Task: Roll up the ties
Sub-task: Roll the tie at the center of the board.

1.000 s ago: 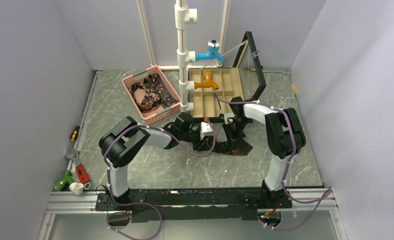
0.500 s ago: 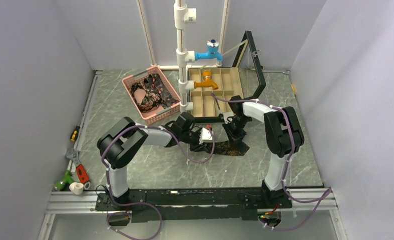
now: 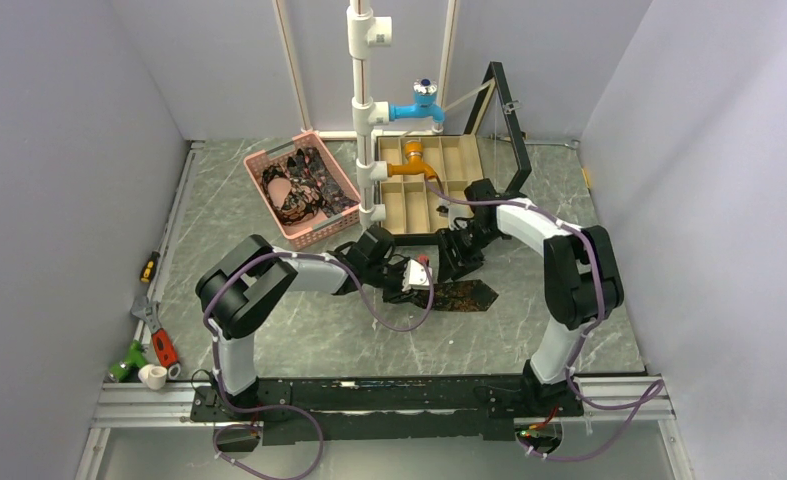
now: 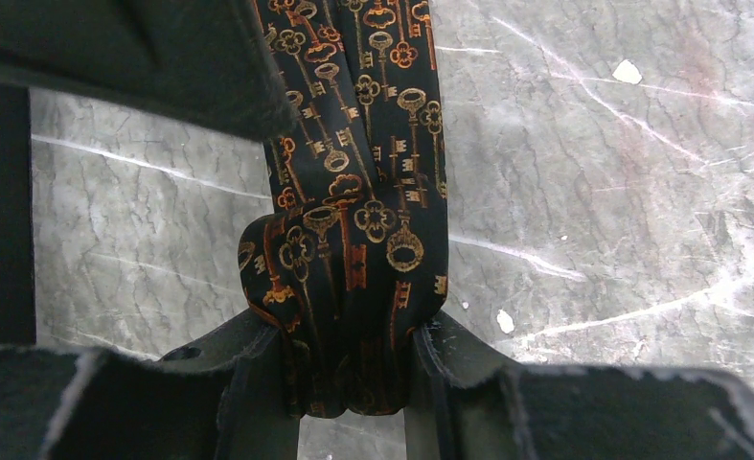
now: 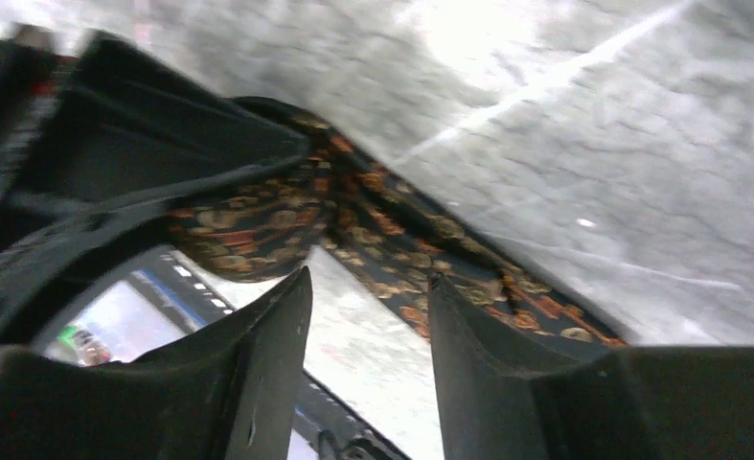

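A black tie (image 4: 373, 144) printed with gold and orange keys lies on the grey marble table. Its near end is wound into a small roll (image 4: 354, 287), and my left gripper (image 4: 349, 335) is shut on that roll. From above, the left gripper (image 3: 410, 279) sits mid-table, and the tie's flat wide end (image 3: 467, 294) reaches out to its right. My right gripper (image 5: 368, 297) is open with nothing between its fingers, hovering just off the tie (image 5: 401, 230). In the top view the right gripper (image 3: 456, 260) is behind the tie, near the wooden box. More ties (image 3: 304, 185) fill the pink basket (image 3: 327, 228).
A wooden compartment box (image 3: 457, 160) with its dark-framed lid (image 3: 509, 130) raised stands at the back. A white pipe post (image 3: 365, 110) with a blue tap and an orange tap rises between basket and box. Hand tools (image 3: 154, 345) lie at the table's left edge.
My right gripper has opened, let go of the tie and drawn back toward the box. The left gripper stays shut on the roll.
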Controlling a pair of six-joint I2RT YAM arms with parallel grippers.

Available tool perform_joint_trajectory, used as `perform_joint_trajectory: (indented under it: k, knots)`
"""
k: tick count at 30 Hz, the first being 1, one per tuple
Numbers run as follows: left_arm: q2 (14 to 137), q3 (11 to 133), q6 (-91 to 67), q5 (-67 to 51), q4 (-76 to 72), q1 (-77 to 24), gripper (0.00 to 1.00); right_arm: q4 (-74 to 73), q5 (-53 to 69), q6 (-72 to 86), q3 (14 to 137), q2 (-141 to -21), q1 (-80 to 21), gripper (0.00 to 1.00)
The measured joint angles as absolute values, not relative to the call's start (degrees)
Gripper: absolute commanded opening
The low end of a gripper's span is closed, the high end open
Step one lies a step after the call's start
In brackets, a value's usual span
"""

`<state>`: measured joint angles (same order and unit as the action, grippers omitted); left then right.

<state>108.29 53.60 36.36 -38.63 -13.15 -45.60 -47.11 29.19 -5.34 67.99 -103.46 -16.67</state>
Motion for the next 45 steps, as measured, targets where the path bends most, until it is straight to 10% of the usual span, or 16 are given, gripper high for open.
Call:
perform_joint_trajectory:
  k: [14,20,25,45]
  knots:
    - [108.29,53.93,36.47,-38.13,-12.53,-45.84,0.34,-38.54,45.91,6.07,64.6,-105.14,-17.65,0.4]
    - [108.38,54.28,36.47,-38.15,-12.1,-45.84,0.34,-38.33,47.18,5.41,64.07,-105.56,-17.41,0.49]
    - [108.53,54.61,36.45,-38.3,-11.53,-45.84,0.37,-36.14,49.89,6.24,61.76,-105.16,-16.88,0.01]
    - [111.15,56.77,29.45,-43.4,-12.73,-44.45,0.71,-38.13,39.35,3.73,61.58,-105.03,-16.53,0.0]
